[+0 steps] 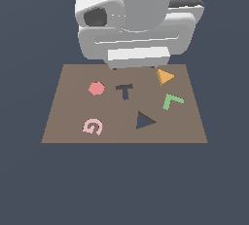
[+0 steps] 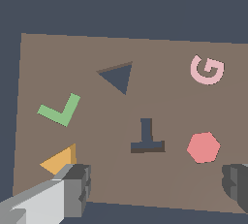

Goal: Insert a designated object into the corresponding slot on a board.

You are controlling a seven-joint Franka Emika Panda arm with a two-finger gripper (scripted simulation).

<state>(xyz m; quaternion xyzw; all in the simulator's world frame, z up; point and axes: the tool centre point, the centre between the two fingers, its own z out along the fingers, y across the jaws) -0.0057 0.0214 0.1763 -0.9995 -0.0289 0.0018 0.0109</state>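
Note:
The orange-yellow triangle piece [image 1: 165,77] [image 2: 60,160] lies flat on the brown board [image 1: 73,107] [image 2: 169,97] near its far corner, on the exterior view's right. The dark triangle slot [image 1: 144,120] [image 2: 117,76] is cut into the board nearer the front edge, apart from the piece. In the wrist view my gripper [image 2: 157,189] hangs open above the board's far edge with nothing between its fingers. One finger [image 2: 77,186] sits right beside the triangle piece and covers its corner. In the exterior view the arm's body hides the fingers.
A dark T-shaped cut-out [image 1: 125,90] [image 2: 147,138] sits mid-board. A green L [image 1: 171,101] [image 2: 60,110], a red hexagon [image 1: 97,88] [image 2: 203,147] and a pink G [image 1: 93,126] [image 2: 207,69] lie on the board. The arm's white bulk [image 1: 138,19] looms over the far edge.

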